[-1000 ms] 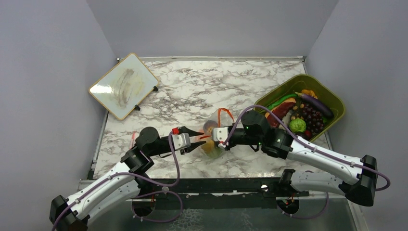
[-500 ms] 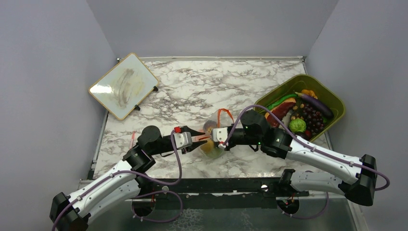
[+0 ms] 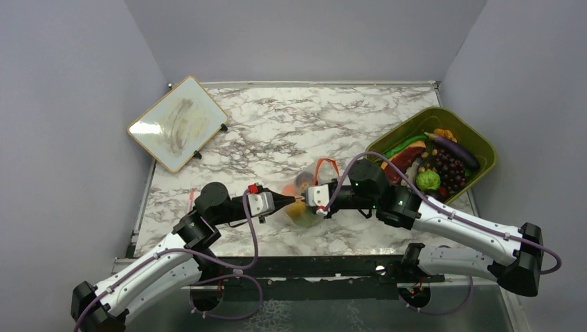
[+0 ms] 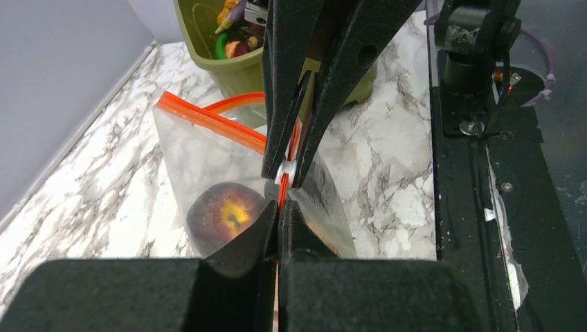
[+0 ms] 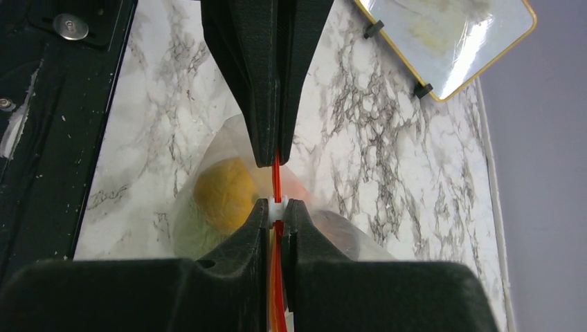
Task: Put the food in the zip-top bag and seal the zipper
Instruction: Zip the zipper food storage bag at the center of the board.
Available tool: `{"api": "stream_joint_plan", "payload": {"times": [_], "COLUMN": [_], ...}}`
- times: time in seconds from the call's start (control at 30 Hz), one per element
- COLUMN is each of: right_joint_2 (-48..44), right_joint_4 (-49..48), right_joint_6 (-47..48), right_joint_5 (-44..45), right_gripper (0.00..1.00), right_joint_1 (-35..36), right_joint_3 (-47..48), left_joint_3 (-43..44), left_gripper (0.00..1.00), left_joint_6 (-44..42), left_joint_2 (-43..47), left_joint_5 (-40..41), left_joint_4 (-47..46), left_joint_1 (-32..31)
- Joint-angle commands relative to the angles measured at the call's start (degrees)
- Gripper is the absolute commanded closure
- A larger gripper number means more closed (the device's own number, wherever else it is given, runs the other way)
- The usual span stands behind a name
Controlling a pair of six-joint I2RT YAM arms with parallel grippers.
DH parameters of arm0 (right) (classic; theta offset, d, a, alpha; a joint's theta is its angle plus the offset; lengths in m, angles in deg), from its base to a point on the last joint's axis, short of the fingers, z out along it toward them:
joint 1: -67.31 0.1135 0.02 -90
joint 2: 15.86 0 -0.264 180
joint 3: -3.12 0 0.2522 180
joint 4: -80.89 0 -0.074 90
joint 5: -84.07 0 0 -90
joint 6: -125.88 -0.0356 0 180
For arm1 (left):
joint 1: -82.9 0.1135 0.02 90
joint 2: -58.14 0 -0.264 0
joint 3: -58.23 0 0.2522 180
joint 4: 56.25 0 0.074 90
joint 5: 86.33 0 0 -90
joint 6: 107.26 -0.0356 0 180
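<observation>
The clear zip-top bag (image 3: 302, 209) lies at the table's near middle. It holds a brown round piece (image 4: 225, 216) and an orange piece (image 5: 220, 194). Its red-orange zipper (image 4: 208, 119) stands edge-up, with a loose loop (image 3: 324, 166) behind. My left gripper (image 3: 297, 198) is shut on the zipper strip (image 4: 279, 214). My right gripper (image 3: 311, 196) faces it tip to tip and is shut on the zipper at its white slider (image 5: 276, 206). Dark purple grapes (image 3: 448, 168) and a light-green cabbage-like ball (image 3: 428, 180) lie in the bin.
An olive-green bin (image 3: 480, 142) with several toy foods, including a purple eggplant (image 3: 453, 149), stands at the right. A framed whiteboard (image 3: 176, 121) lies at the back left. A black rail (image 3: 311, 266) runs along the near table edge.
My left gripper's jaws were open beside the bag; they have shut on the zipper strip. The right gripper has stayed shut at the slider.
</observation>
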Motion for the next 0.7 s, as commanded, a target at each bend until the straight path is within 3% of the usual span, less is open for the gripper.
{"api": "stream_joint_plan", "payload": {"times": [0.0,0.5,0.67], "right_joint_2": [-3.34,-5.33,-6.31], "right_joint_4": [-2.25,2.42,4.41], "right_joint_6": [0.96,1.82,1.46], "right_joint_5": [1.95,8.57,11.18], "right_gripper": [0.99,0.99,0.99], "right_joint_1": [-0.12,-0.14,-0.36], "right_joint_3": [-1.27,-0.82,0.22], "left_joint_3": [2.77,9.76,10.81], "left_gripper": [1.00,1.00,1.00], "left_joint_6": [-2.29,-9.65,-12.01], "left_joint_2": [2.98,8.04,10.72], "left_joint_5": [2.02,10.31,16.74], "left_joint_4": [3.04,17.69,21.11], "left_joint_1": [-0.10,-0.13,-0.14]}}
